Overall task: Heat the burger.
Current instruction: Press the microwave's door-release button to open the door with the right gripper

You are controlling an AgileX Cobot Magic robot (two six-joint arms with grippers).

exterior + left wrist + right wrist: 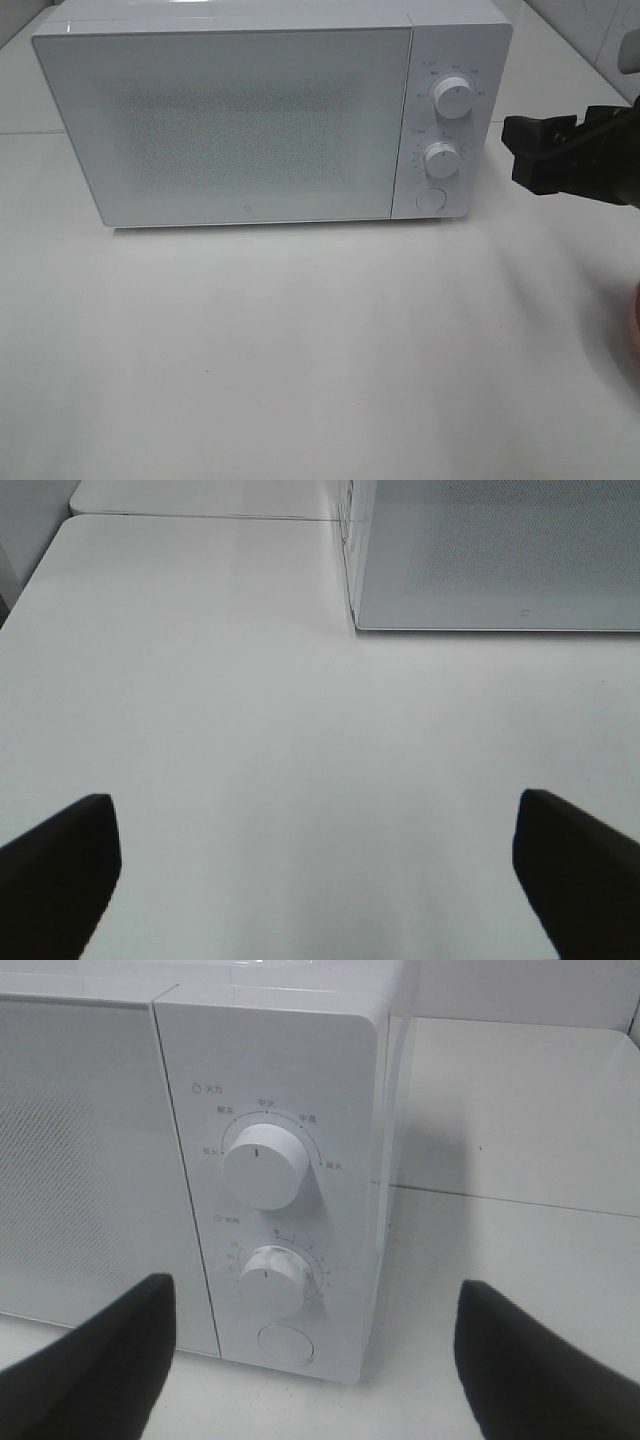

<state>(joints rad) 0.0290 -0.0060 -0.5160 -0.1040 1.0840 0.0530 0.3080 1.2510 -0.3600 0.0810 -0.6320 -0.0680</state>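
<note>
Matte white tabletop (300, 370) spreads wide across the lower frame. Behind it stands the boxy, round-cornered microwave (230, 120), door shut, with a round upper knob (455, 98) at right. The left gripper (312, 802) and right gripper (315, 1295) both hold their black fingers wide apart on nothing. No view shows the burger.

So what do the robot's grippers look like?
Both are black. The right gripper looks chunky and blocky, built from angular pieces. Up close, the left gripper has two plain dark fingers with slanted, wedge-like ends. No cables or markings show on them.
</note>
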